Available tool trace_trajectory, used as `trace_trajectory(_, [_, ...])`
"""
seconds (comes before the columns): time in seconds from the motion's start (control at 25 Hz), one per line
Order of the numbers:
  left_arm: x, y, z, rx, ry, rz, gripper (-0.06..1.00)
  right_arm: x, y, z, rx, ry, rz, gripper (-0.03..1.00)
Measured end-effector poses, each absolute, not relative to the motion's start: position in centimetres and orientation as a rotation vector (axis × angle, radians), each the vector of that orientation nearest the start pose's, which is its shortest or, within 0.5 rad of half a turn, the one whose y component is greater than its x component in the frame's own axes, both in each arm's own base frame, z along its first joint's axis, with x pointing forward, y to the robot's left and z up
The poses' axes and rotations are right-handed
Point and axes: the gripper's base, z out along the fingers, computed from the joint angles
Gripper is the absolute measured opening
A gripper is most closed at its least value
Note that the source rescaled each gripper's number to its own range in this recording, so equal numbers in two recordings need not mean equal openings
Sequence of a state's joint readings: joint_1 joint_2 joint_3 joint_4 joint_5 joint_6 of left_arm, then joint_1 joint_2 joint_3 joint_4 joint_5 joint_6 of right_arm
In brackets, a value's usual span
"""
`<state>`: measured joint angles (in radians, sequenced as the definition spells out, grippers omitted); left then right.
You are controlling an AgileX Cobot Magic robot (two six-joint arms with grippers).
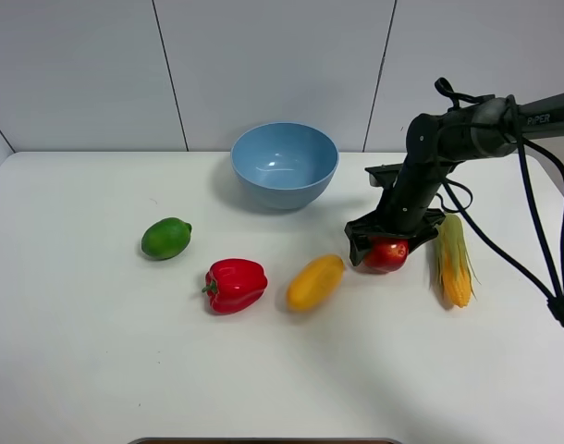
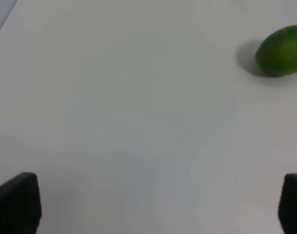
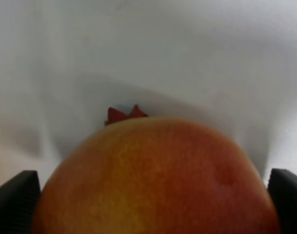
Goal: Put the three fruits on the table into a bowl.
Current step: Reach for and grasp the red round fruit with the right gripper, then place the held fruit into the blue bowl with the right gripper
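The red pomegranate [image 1: 386, 255] sits on the white table [image 1: 97, 370], right of centre. My right gripper [image 1: 382, 246] is down over it, open, with one jaw on each side. In the right wrist view the pomegranate [image 3: 153, 180] fills the gap between the fingertips [image 3: 14, 200]. The yellow-orange mango [image 1: 314, 282] lies just left of the pomegranate. The green lime-like fruit [image 1: 165, 238] lies at the left and also shows in the left wrist view [image 2: 282, 51]. The light-blue bowl [image 1: 284, 165] stands empty at the back centre. My left gripper [image 2: 148, 204] is open and empty over bare table, apart from the lime.
A red bell pepper [image 1: 235, 285] lies between the lime and the mango. A corn cob [image 1: 453, 261] in a green husk lies just right of the pomegranate and my right arm. A wall stands behind the table.
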<state>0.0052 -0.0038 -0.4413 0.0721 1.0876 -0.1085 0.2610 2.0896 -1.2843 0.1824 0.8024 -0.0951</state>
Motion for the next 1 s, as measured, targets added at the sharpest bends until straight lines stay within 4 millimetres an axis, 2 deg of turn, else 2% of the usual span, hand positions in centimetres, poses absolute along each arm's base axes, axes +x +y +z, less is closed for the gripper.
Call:
trace_trajectory(0.36, [-0.05, 0.58, 25.89, -0.123, 2.12, 0.027, 1.0, 36.54, 11.03, 11.06, -0.356, 3.081, 0.219, 0.35])
trace_trajectory(1.0, [-0.05, 0.58, 25.89, -0.123, 2.12, 0.027, 1.0, 36.52, 11.03, 11.06, -0.356, 3.083, 0.219, 0.35])
